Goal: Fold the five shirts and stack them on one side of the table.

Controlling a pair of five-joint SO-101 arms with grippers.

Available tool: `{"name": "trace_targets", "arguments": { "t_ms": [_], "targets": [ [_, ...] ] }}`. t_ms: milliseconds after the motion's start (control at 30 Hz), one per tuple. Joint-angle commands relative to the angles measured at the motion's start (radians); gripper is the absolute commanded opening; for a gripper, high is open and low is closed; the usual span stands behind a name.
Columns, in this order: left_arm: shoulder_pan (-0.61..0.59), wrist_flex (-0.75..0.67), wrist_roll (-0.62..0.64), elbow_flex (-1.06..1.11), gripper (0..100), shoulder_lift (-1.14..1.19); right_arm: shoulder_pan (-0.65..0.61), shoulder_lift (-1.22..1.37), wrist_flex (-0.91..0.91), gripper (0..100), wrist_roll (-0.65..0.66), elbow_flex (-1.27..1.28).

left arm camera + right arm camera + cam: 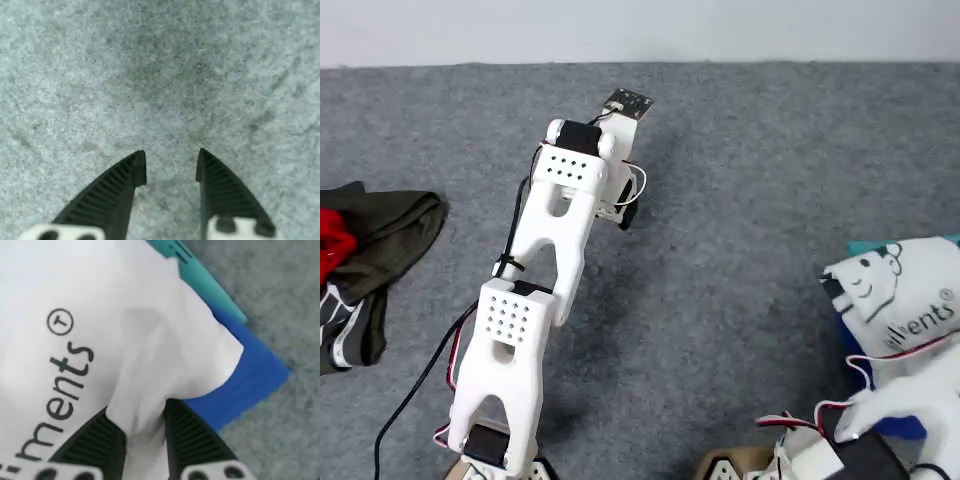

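At the table's right edge lies a stack of folded shirts: a white shirt [905, 300] with black print on top, a teal shirt [865, 247] and a blue shirt [908, 428] under it. My right gripper [145, 432] is shut on a fold of the white shirt [100, 340], with the blue shirt [250, 380] and the teal shirt [200, 275] showing beneath. A loose pile of a dark shirt [390, 225], a red shirt [332, 245] and a black striped shirt [350, 330] sits at the left edge. My left gripper [170, 170] hangs open over bare grey felt at the table's upper middle [620, 205].
The grey felt table [740, 200] has wide free room between the left pile and the right stack. The left arm [520, 330] stretches from the front edge toward the back. A pale wall strip runs behind the table.
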Motion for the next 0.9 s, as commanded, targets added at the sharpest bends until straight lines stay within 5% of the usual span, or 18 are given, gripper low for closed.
{"name": "trace_targets", "arguments": {
  "t_ms": [0, 267, 533, 700, 867],
  "targets": [
    [-0.005, 0.018, 0.005, -0.002, 17, -0.015, 0.033, -0.016, 0.012, 1.6, 0.006, -0.006],
    [-0.005, 0.018, 0.005, -0.002, 17, -0.015, 0.11, -0.03, 0.183, 22.2, 0.005, -0.035],
    [-0.005, 0.018, 0.005, -0.002, 17, -0.015, 0.228, -0.277, 0.354, 22.7, 0.0, -0.227],
    [-0.003, 0.018, 0.005, -0.002, 17, -0.015, 0.045, -0.384, 0.309, 22.6, -0.147, -0.21],
    [-0.003, 0.018, 0.005, -0.001, 17, -0.015, -0.186, -0.389, 0.3, 22.6, -0.158, -0.075]
  ]
}}
